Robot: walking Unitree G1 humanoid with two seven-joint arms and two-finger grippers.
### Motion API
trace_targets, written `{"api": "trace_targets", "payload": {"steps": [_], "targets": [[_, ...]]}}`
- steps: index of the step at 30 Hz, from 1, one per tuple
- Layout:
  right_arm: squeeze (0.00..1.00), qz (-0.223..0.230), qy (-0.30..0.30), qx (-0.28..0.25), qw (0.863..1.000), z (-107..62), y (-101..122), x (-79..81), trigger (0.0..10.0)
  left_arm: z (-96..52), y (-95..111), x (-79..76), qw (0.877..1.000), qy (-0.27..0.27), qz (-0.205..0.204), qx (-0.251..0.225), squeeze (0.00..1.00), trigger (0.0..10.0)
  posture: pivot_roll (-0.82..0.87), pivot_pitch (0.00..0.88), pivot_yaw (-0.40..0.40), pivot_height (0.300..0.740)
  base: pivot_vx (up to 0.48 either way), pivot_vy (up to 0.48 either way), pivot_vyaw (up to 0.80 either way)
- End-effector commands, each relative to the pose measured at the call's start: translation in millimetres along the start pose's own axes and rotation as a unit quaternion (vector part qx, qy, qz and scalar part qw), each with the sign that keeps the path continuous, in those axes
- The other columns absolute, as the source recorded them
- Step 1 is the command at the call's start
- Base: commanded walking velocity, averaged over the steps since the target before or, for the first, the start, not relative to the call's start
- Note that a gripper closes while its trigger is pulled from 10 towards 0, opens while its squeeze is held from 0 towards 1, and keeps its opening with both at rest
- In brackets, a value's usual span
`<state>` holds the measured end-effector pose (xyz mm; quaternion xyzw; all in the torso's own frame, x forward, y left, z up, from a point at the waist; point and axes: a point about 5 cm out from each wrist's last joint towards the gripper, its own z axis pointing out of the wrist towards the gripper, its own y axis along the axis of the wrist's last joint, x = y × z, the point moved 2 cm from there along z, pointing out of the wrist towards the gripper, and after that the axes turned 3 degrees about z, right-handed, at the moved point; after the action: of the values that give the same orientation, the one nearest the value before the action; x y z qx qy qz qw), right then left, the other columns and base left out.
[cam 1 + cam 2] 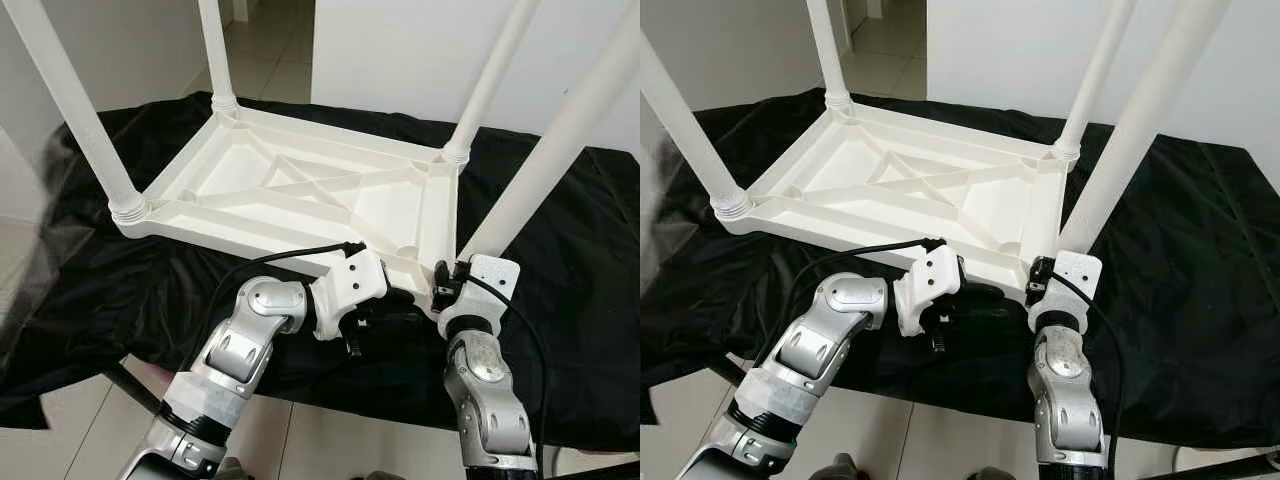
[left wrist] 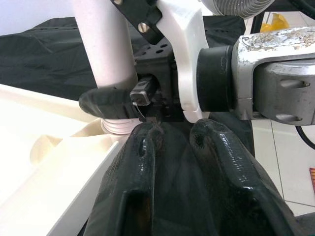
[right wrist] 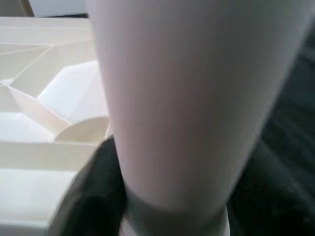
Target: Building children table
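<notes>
A white plastic children's table (image 1: 300, 185) lies upside down on a black cloth, all its legs pointing up. My right gripper (image 1: 448, 278) is shut around the base of the near right leg (image 1: 560, 140), where the leg meets the corner socket. One black finger (image 2: 106, 102) wraps that leg (image 2: 106, 44), and the leg (image 3: 187, 98) looms very close in the right wrist view. My left gripper (image 2: 172, 142) hovers low beside the table's near edge, pointing at that same corner. Its fingers stand a narrow gap apart with nothing between them.
The black cloth (image 1: 100, 280) covers a work surface whose front edge runs just ahead of my arms. Three more legs stand at the near left (image 1: 75, 110), back left (image 1: 215, 50) and back right (image 1: 495, 75). Tiled floor and a white wall lie behind.
</notes>
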<state>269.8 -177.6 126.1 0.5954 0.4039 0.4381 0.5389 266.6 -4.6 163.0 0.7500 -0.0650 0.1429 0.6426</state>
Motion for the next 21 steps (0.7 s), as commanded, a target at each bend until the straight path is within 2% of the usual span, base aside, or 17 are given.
{"api": "trace_targets", "payload": {"steps": [1,5,6,7,8,9,11,13,15,20,21], "targets": [[1.0,0.007,-0.012,0.013,1.0,-1.9,-6,-12.9,10.0,-0.4,-1,5.9,0.999,0.051,0.002,0.006,0.0,10.0,-0.01,0.0,-0.037,0.74,0.0,0.0,0.0],[1.0,0.015,0.007,-0.031,0.999,-2.9,8,-15.8,10.0,-0.2,0,5.0,0.999,0.052,0.0,0.005,0.0,10.0,-0.01,0.0,-0.039,0.74,0.0,0.0,0.0],[0.75,0.016,0.014,-0.04,0.999,-5.4,11,-15.2,10.0,-0.4,0,4.5,0.999,0.053,0.0,0.004,0.0,10.0,-0.01,0.0,-0.045,0.74,0.0,0.0,0.0],[0.23,0.014,0.016,-0.04,0.999,-7.0,11,-14.5,10.0,-0.6,-1,4.3,0.999,0.053,0.0,0.004,0.0,10.0,0.0,0.0,-0.048,0.74,0.0,0.0,0.0],[0.23,0.014,0.016,-0.04,0.999,-7.0,11,-14.5,10.0,-0.6,-1,4.3,0.999,0.053,0.0,0.004,0.0,10.0,0.0,0.0,-0.048,0.74,0.0,0.0,0.0],[0.0,0.016,0.023,-0.041,0.999,-10.9,10,-12.0,10.0,-1.1,-1,4.0,0.999,0.053,0.0,0.005,0.0,10.0,0.0,0.0,-0.051,0.74,0.0,0.0,0.0],[0.0,0.019,0.028,-0.042,0.999,-13.0,11,-10.6,10.0,-1.4,-1,4.0,0.999,0.054,0.0,0.005,0.0,10.0,0.0,0.0,-0.051,0.74,0.0,0.0,0.0],[0.0,0.017,0.043,-0.044,0.998,-23.3,10,-6.7,10.0,-2.1,-1,4.0,0.998,0.055,0.0,0.007,0.0,10.0,0.0,0.0,-0.052,0.74,0.0,0.0,0.0],[0.0,0.016,0.044,-0.044,0.998,-24.3,9,-6.4,10.0,-2.3,-1,4.0,0.998,0.055,0.0,0.007,0.0,10.0,0.0,0.0,-0.052,0.74,0.0,0.0,0.0],[0.0,0.025,0.062,-0.04,0.997,-48.1,6,-8.5,10.0,-7.6,-1,8.5,0.998,0.065,0.002,0.012,0.0,10.0,0.01,0.002,-0.041,0.74,0.0,0.0,0.0],[0.0,0.028,0.071,-0.039,0.996,-51.6,5,-8.2,7.2,-8.6,-2,9.9,0.998,0.067,0.002,0.014,0.0,10.0,0.0,0.004,-0.039,0.74,0.0,0.0,0.0]]}}
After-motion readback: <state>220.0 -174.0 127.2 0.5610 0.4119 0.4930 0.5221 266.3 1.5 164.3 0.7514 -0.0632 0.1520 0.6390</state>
